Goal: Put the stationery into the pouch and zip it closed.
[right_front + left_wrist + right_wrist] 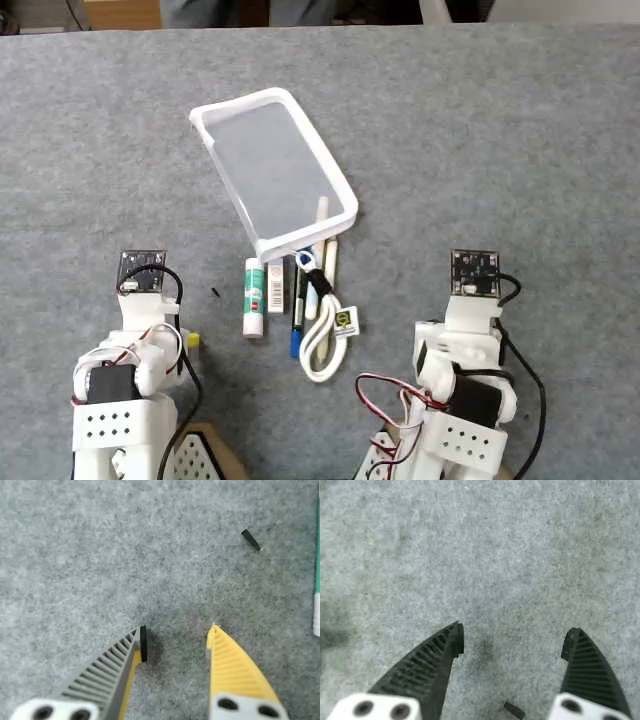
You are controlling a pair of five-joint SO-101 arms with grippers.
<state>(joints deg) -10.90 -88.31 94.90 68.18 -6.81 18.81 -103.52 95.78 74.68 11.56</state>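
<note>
High view — stationery (298,305) is piled at the pouch (275,165) edge.
Left claw (178,637) and right claw (515,632) are spread apart — over counter (500,150).

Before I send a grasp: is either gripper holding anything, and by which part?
Nothing held: left gripper and right gripper both open over grey felt tabletop.

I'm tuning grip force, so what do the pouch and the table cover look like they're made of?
The pouch looks like translucent plastic, perhaps vinyl, with a white edge trim: the grey beneath shows dimly through its frosted panel. The table cover looks like grey felt or short-pile carpet, matte, going by its fuzzy, mottled fibres.
</note>
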